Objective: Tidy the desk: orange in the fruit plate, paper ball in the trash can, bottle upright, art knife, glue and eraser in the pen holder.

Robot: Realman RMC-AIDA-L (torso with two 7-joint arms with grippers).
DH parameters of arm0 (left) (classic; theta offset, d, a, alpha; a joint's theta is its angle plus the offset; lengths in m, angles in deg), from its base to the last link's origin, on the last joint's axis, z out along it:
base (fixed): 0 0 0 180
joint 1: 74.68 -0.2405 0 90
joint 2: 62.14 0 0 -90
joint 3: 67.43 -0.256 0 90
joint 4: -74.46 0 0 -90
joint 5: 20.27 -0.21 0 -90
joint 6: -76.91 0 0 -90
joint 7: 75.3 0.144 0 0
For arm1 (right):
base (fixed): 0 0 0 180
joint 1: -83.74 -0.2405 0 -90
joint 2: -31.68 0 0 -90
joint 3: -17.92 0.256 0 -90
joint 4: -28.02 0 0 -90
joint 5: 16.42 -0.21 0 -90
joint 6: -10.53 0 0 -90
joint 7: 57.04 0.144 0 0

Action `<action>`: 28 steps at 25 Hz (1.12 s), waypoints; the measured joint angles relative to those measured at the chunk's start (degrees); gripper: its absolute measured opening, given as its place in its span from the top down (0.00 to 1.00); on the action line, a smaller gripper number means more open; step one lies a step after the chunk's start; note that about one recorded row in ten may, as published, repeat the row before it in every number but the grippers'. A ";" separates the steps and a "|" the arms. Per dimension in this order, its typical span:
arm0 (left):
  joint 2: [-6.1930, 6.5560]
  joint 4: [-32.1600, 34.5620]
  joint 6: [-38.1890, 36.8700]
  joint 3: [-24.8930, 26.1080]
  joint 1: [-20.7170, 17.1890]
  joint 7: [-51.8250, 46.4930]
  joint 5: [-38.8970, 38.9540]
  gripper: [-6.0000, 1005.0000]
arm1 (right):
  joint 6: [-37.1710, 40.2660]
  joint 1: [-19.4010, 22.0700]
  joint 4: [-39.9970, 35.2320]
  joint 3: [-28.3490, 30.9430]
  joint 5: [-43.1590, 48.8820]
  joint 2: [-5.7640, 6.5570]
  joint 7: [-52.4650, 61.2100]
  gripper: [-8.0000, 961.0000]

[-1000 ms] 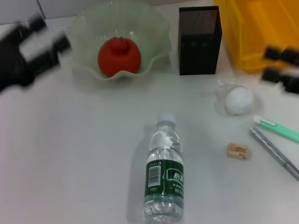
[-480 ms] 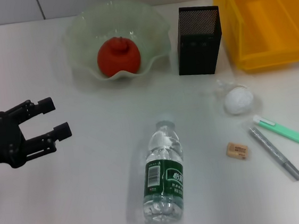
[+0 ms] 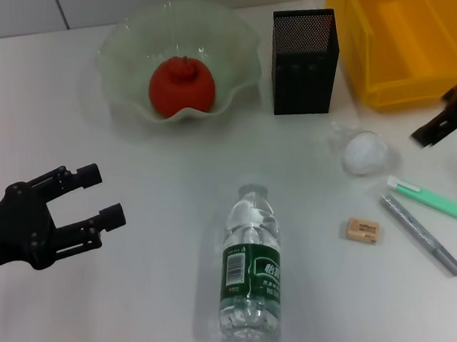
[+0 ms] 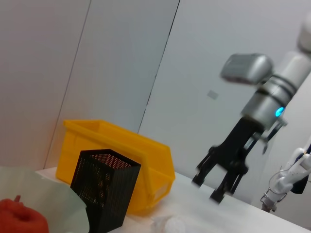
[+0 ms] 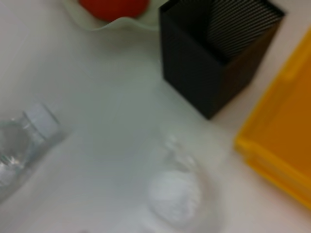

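Note:
The orange (image 3: 181,84) lies in the pale-green fruit plate (image 3: 121,47) at the back. The bottle (image 3: 249,267) lies on its side on the desk (image 3: 145,310), cap toward the back. My left gripper (image 3: 103,196) is open and empty, hovering left of the bottle. The paper ball (image 3: 364,154) sits in front of the trash can (image 3: 409,21). My right gripper (image 3: 429,132) comes in from the right edge beside the paper ball; the left wrist view shows the right gripper (image 4: 208,188) open. The right wrist view looks down on the paper ball (image 5: 174,194).
The black mesh pen holder (image 3: 304,61) stands between plate and trash can. The tan eraser (image 3: 363,229), a grey pen-like stick (image 3: 422,234) and a green art knife (image 3: 444,203) lie at the front right.
My left gripper has come forward from beside the fruit plate and now sits left of the bottle. My right gripper almost left the view, then came back in above the paper ball's right side.

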 joint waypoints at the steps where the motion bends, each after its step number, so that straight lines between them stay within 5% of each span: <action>1: -0.06 0.08 0.02 0.00 0.00 0.00 -0.11 0.18 | -1.78 -0.54 2.91 -0.51 -0.73 0.06 0.10 0.21; 15: -0.08 -0.20 0.24 0.48 0.00 -0.06 -0.14 0.18 | -18.37 -8.46 27.96 -1.02 -3.24 0.25 -2.46 0.22; 23: -0.26 -0.01 -0.02 0.49 0.00 -0.06 -0.11 0.18 | -19.45 -8.91 30.53 -1.15 -3.30 0.19 -3.33 0.22; 28: -0.39 0.14 -0.05 0.49 0.09 -0.06 -0.11 0.18 | -18.72 -8.39 29.84 -1.16 -3.39 0.10 -3.70 0.38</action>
